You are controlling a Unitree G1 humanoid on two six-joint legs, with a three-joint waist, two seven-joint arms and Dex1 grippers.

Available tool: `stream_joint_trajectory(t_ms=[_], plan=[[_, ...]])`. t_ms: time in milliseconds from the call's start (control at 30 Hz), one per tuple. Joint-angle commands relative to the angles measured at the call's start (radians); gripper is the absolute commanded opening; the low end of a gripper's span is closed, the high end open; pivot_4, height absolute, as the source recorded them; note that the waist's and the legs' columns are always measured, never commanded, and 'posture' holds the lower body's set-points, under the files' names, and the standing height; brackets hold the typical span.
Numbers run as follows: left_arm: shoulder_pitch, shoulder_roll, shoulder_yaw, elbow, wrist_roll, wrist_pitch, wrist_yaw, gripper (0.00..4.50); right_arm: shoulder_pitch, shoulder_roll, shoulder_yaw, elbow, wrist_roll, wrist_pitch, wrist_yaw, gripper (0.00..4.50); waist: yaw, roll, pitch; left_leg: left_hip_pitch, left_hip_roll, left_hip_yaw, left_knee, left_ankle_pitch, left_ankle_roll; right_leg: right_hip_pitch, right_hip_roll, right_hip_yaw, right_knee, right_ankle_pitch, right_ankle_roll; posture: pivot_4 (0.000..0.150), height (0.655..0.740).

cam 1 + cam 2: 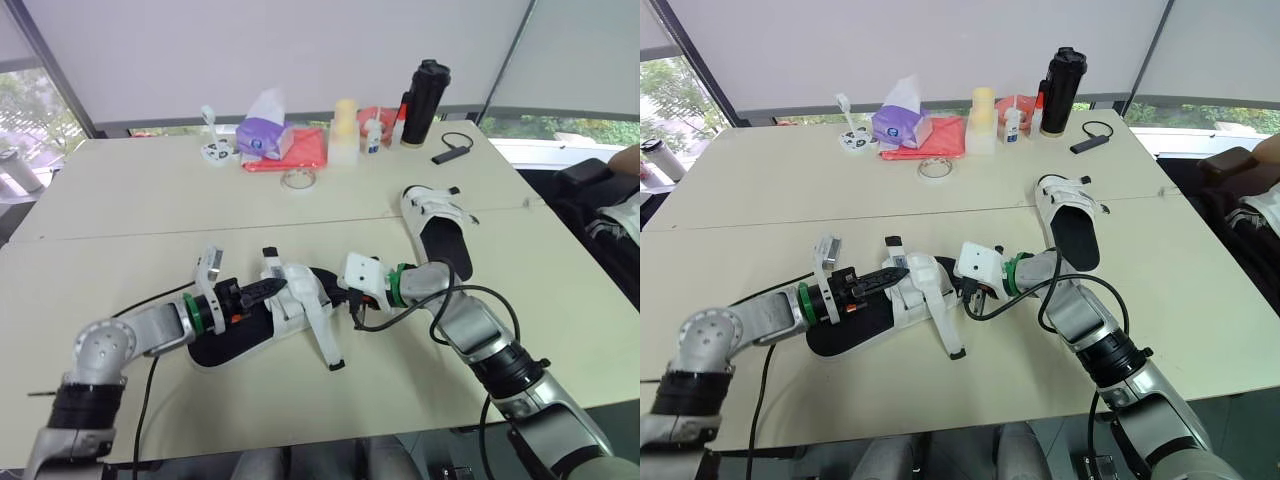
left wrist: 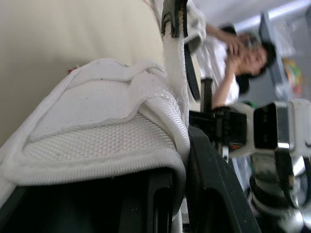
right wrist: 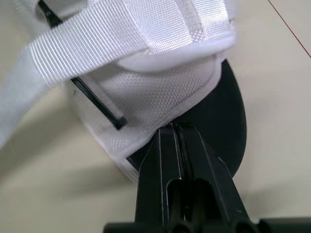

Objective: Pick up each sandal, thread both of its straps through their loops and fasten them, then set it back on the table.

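Through the head cameras, the near sandal (image 1: 235, 345) lay crosswise on the table (image 1: 120, 200), its long axis running from your left gripper (image 1: 256, 291) to your right gripper (image 1: 348, 303), with a loose strap (image 1: 326, 340) trailing toward you, nearer the right. In the left wrist view, your fingers (image 2: 214, 194) were clamped on the white upper's edge. In the right wrist view, the fingers (image 3: 155, 165) were pinched shut on the rim where upper meets sole.
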Motion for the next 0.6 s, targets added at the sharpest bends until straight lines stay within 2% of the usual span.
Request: stream_joint_trajectory(t_ms=[33, 200, 267, 467, 600], plan=[[-0.119, 0.057, -0.088, 0.103, 0.168, 0.08, -0.297, 0.05, 0.012, -0.017, 0.028, -0.037, -0.01, -0.019, 0.03, 0.0, -0.002, 0.0, 0.0, -0.002, 0.0, 0.0, 0.0, 0.0, 0.0, -0.003, 0.0, 0.0, 0.001, 0.0, 0.0, 0.15, 0.74], [-0.269, 0.097, -0.273, 0.258, 0.464, 0.015, -0.679, 0.05, 0.021, -0.022, 0.043, -0.06, -0.011, -0.022, 0.044, 0.0, -0.007, 0.0, 0.0, -0.004, 0.0, 0.0, -0.001, 0.0, 0.0, -0.005, 0.0, 0.0, 0.001, 0.0, 0.002, 0.15, 0.74], [-0.31, 0.091, -0.314, 0.317, 0.548, -0.013, -0.784, 0.05, 0.02, -0.02, 0.043, -0.064, -0.011, -0.017, 0.044, 0.0, -0.011, 0.0, 0.0, -0.004, 0.0, 0.0, -0.001, 0.0, 0.0, -0.005, 0.0, 0.0, 0.001, 0.0, 0.002, 0.15, 0.74], [-0.465, 0.042, -0.427, 0.536, 0.801, -0.126, -1.067, 0.05, 0.005, -0.02, 0.044, -0.078, -0.007, 0.0, 0.053, 0.0, -0.023, -0.001, 0.0, -0.006, 0.0, 0.0, -0.001, 0.0, 0.0, -0.006, 0.0, -0.001, 0.001, 0.0, 0.002, 0.15, 0.74], [-0.529, 0.0, -0.46, 0.679, 0.944, -0.225, -1.182, 0.05, 0.001, -0.028, 0.041, -0.1, -0.006, 0.012, 0.063, 0.0, -0.025, -0.001, 0.0, -0.007, 0.0, 0.0, -0.001, 0.0, 0.0, -0.008, 0.0, -0.001, 0.002, 0.001, 0.005, 0.15, 0.74]])
